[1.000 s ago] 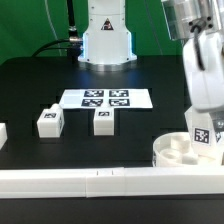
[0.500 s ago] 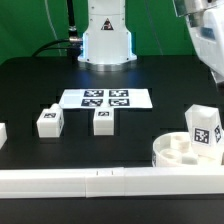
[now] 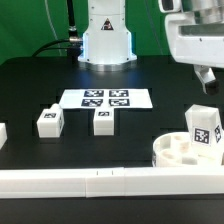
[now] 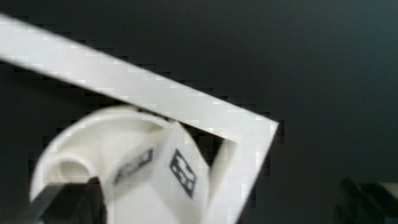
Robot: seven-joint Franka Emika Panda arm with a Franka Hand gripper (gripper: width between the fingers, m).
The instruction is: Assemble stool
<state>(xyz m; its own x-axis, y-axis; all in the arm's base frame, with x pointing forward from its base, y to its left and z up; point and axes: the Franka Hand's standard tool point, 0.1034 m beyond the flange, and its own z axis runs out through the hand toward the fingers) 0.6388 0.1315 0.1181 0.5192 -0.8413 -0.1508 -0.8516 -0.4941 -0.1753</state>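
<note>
The white round stool seat (image 3: 176, 151) lies at the exterior view's front right, against the rail. One white tagged leg (image 3: 203, 128) stands upright in it. Two more tagged legs (image 3: 48, 121) (image 3: 103, 120) lie on the black table near the middle. My gripper (image 3: 206, 78) hangs above the seat, open and empty, just clear of the standing leg. In the wrist view the seat (image 4: 98, 150) and the leg's tag (image 4: 180, 168) show a short way below my gripper (image 4: 214, 205). Its dark fingers (image 4: 61, 198) sit wide apart at the picture's edges.
The marker board (image 3: 105, 98) lies behind the two loose legs. A long white rail (image 3: 90, 182) runs along the front, and its corner shows in the wrist view (image 4: 187, 95). A white piece (image 3: 3, 133) sits at the exterior view's left edge. The arm's base (image 3: 106, 40) stands behind.
My gripper has let go of the leg standing in the seat and risen straight up away from it. The leg stays upright in the seat.
</note>
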